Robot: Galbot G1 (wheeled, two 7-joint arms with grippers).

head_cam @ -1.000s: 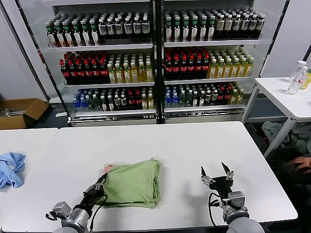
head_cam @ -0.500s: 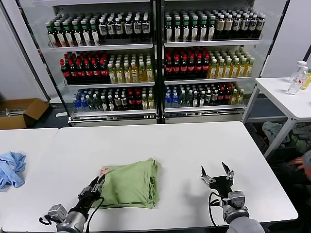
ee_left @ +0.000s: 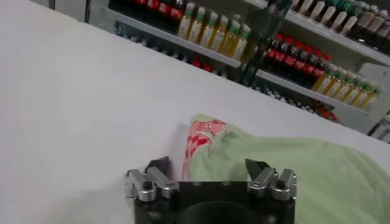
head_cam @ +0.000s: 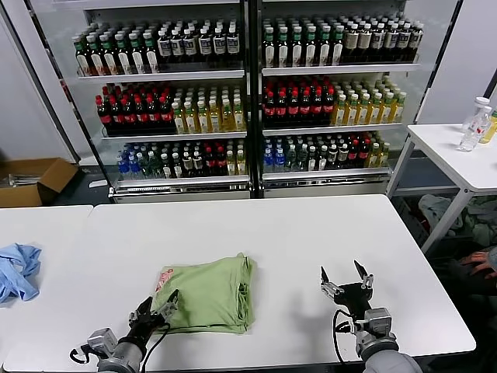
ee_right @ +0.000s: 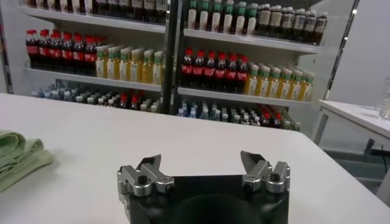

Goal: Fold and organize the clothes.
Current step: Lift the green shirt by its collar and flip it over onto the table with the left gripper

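- The folded green shirt (head_cam: pixel 208 294) lies flat on the white bench (head_cam: pixel 311 233), on its near left part, with bare surface all around it: wide open room toward the far edge and to the right, less toward the near edge.
- A red-and-white printed patch (ee_left: pixel 203 135) shows at the shirt's far-left corner; the layered fold edges face right.
- The left gripper (head_cam: pixel 155 309) sits at the near edge of the bench, just off that corner, its fingers spread wide and holding nothing.
- The right gripper (head_cam: pixel 345 279) rests low over bare bench, well apart from the shirt, fingers wide open and empty.
- A blue cloth (head_cam: pixel 17 268) lies bunched on the neighbouring bench to the left, past a narrow gap.
- Behind the bench, the glass-fronted coolers (head_cam: pixel 248 93) hold rows of bottles on every shelf; a cardboard box (head_cam: pixel 31 179) stands on the floor at far left, its contents unclear.
- Clear bottles (head_cam: pixel 475 124) stand on a side table at right.
- Compared with a second ago, the left fingers, then pinched on the shirt's corner, have let go and drawn back toward the near edge; the right gripper has not moved, and the shirt lies slightly flatter.
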